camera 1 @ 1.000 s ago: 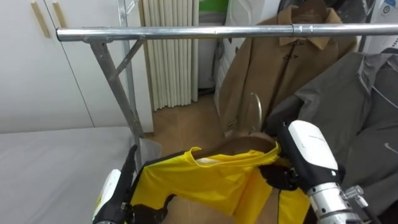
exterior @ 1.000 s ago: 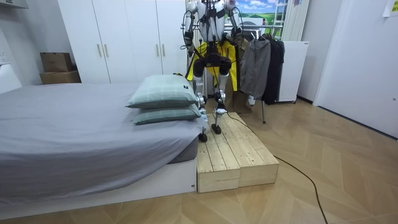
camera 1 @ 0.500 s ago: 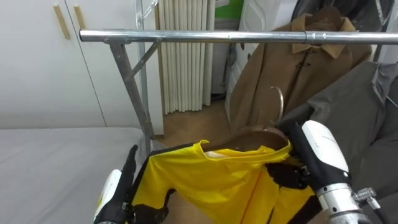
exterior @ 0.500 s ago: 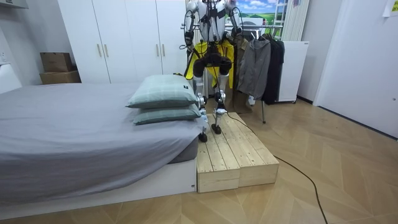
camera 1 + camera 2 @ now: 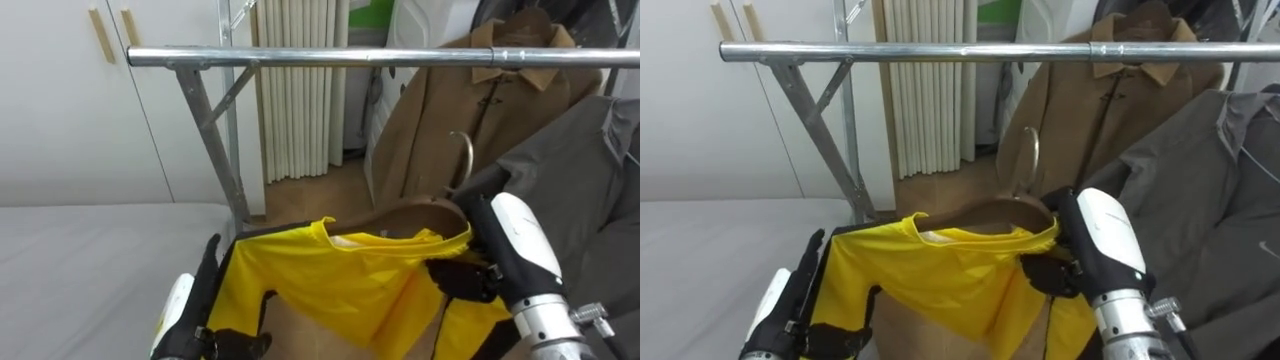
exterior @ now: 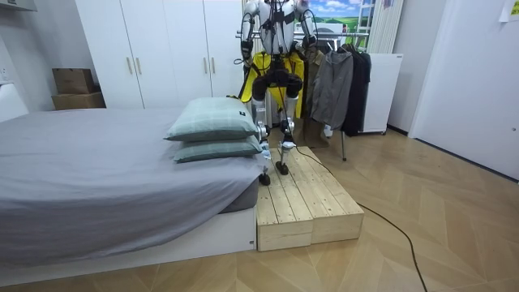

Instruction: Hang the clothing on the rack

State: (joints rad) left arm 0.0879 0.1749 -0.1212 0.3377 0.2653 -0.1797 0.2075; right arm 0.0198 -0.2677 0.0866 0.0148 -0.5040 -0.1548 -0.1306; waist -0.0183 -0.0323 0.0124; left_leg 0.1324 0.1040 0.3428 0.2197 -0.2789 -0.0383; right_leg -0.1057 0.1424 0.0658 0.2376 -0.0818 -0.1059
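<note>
Yellow shirt sits on a wooden hanger, held up low between the robot's two hands. The right hand has its dark fingers curled round the shirt and hanger at the right end. The left hand is open at the shirt's left edge. The shirt lies long from left to right, almost in line with the rail, with its right end a little higher. The hook points up and sits just by the right hand (so that hand is the nearer one). The rail is above the hook and a bit further off. I think you must lift up and forward, onto the bare part of the rail left of the brown coat
</note>
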